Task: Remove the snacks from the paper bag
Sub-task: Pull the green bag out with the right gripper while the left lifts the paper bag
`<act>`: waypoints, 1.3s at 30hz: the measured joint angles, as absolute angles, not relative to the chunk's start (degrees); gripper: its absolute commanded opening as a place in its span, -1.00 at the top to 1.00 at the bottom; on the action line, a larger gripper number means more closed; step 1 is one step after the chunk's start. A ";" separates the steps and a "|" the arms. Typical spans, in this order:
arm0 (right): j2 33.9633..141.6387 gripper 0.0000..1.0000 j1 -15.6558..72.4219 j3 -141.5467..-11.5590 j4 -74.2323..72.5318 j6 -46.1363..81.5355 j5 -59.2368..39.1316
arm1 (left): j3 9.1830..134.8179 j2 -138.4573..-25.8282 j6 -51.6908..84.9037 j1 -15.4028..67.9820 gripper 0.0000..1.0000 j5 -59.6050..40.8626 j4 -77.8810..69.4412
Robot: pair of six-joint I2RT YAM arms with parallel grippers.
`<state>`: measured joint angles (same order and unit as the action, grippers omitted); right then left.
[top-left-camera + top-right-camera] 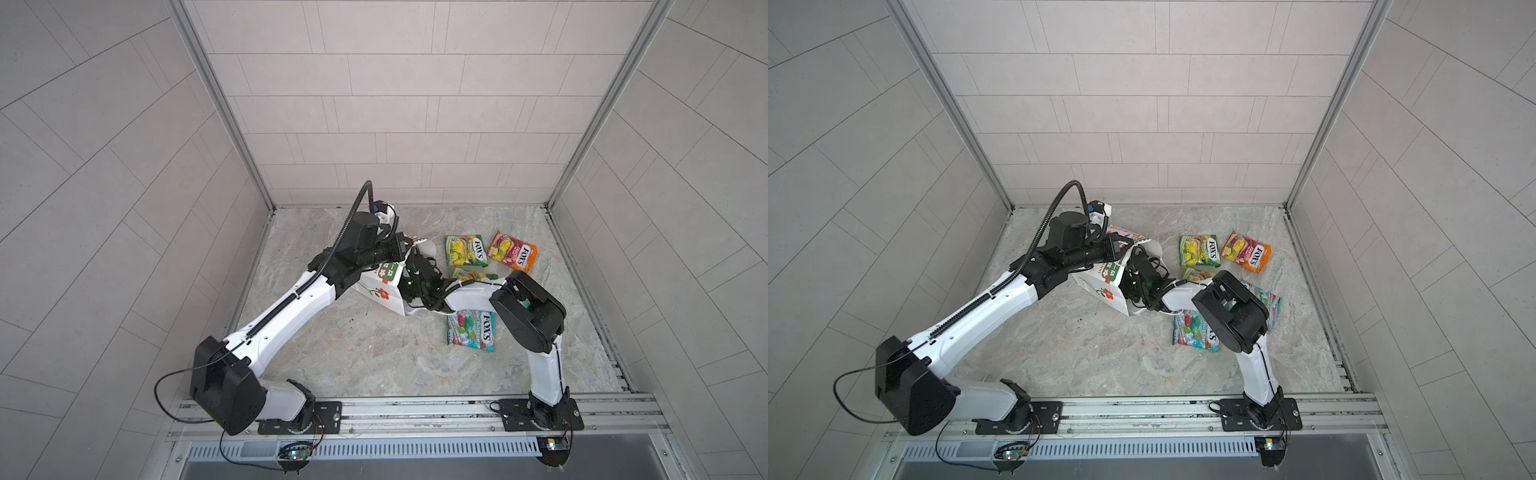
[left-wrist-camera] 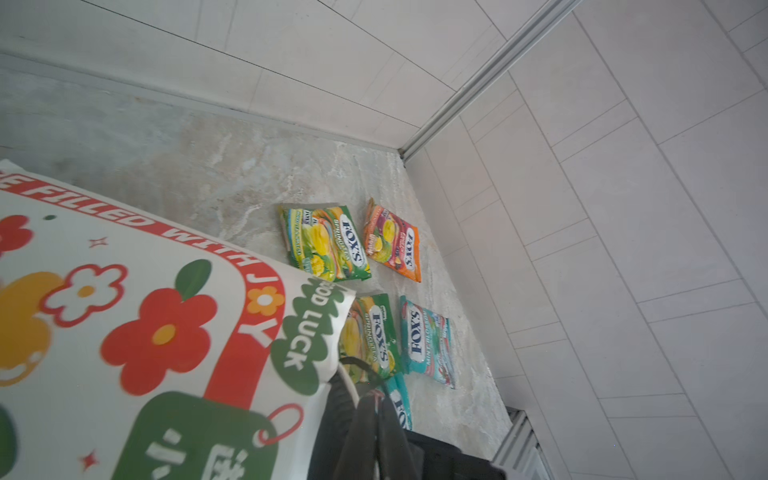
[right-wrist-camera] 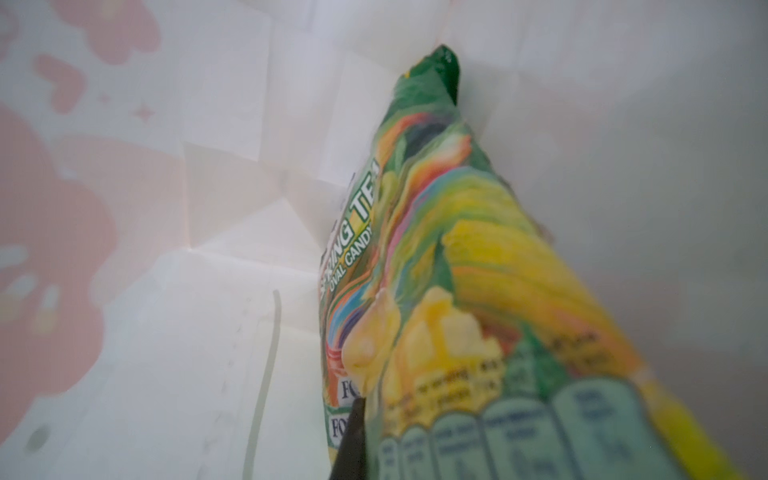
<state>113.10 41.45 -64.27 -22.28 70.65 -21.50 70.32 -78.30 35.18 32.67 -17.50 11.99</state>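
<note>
The paper bag (image 1: 384, 293) lies tipped over on the marbled tabletop (image 1: 374, 357). Its red-flower face shows in both top views, and its mouth is turned toward the right arm. The left gripper (image 1: 404, 249) sits on the bag's upper rim with its jaws together, pinching the paper so that the mouth stands lifted. The bag's printed side fills much of the left wrist view, and the fingers show at its bottom centre.

The right gripper (image 1: 415, 272) reaches deep into the bag's mouth. In the right wrist view, between the bag's white inner walls, it is clamped on the near edge of a green-yellow Spring Tea packet (image 3: 457, 270). One dark finger (image 3: 352, 440) presses against the wrapper. This packet is wholly inside the bag, its far corner against an inner fold.

Five more FOX'S packets lie flat on the tabletop outside the bag, all on its mouth side:
- A second Spring Tea packet (image 1: 467, 274) is nearest the mouth, partly hidden by the right arm.
- A third Spring Tea packet (image 1: 465, 250) lies just past the bag's upper rim.
- The orange-pink packet (image 1: 513, 252) lies beside the third one, farther from the bag.
- A teal-red Mint Blossom packet (image 1: 471, 328) lies near the bag's lower corner, partly under the right forearm.
- Another teal-red packet (image 1: 1266, 298) lies farther from the bag, mostly covered by the right elbow.
</note>
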 measured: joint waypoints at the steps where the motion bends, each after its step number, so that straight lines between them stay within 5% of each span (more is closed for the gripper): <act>1: 111.50 1.00 41.45 -63.59 -21.21 69.67 -21.43 | 70.30 -77.95 34.70 32.64 1.00 -15.88 12.91; 29: 76.86 1.00 39.22 -62.15 2.11 46.76 -19.44 | 70.26 -72.16 32.23 32.64 1.00 9.93 23.49; 39: 69.36 1.00 30.83 -61.63 7.16 43.09 -17.50 | 69.60 -66.63 29.50 32.64 1.00 18.13 27.22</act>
